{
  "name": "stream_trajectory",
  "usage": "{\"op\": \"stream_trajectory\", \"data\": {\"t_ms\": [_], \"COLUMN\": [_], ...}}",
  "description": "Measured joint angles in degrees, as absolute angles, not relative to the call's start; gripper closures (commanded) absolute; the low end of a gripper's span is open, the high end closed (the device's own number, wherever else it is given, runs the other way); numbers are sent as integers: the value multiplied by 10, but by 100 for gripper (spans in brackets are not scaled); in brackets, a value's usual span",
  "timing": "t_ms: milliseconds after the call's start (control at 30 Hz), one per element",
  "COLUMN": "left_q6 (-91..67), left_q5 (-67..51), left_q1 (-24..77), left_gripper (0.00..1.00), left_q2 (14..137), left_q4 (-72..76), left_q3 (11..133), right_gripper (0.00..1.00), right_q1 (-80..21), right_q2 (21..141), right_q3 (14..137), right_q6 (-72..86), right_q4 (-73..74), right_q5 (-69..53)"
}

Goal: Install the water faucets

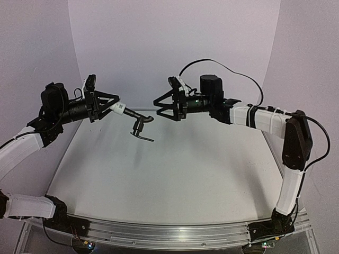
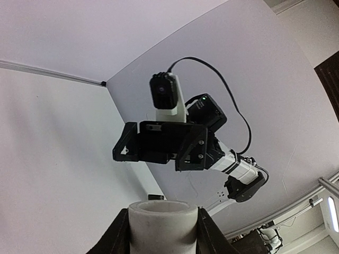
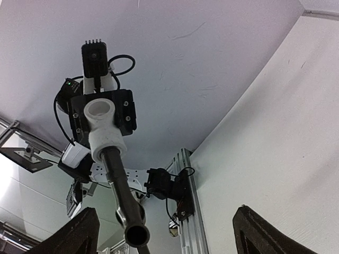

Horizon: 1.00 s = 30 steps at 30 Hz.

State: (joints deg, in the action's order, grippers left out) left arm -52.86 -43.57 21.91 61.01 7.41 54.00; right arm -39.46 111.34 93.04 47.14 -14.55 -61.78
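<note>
The bench (image 1: 175,180) is lying well below both sets of fingers. The right fingers (image 3: 82,235) are standing spread wide, gripping nothing, just beside the free end of the black tap (image 1: 139,117). The left fingers (image 2: 119,238) are clamping the white fitting (image 1: 118,109), the tap jutting from it in midair.

Bright, even light; mild fisheye edges.

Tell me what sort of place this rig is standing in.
Probably a robotics lab test cell: plain flat pale walls enclose a white table, and the left arm and right arm are bolted to an aluminium rail at its near edge.
</note>
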Motion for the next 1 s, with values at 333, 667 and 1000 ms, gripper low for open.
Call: {"op": "stream_trajectory", "data": {"t_ms": [333,667,1000], "left_q6": [-523,-523,-524], "left_q5": [-422,-419,-418], "left_q1": [219,219,219], "left_gripper": [100,100,100], "left_q2": [610,611,611], "left_q4": [58,58,58], "left_q3": [540,540,540], "right_gripper": [2,2,2], "right_q1": [-467,-726,-792], "right_q2": [946,937,1063], "right_q3": [869,849,851], "right_q6": [106,-266,-471], "right_q4": [11,-20,-126], "right_q5": [-304,101,337]}}
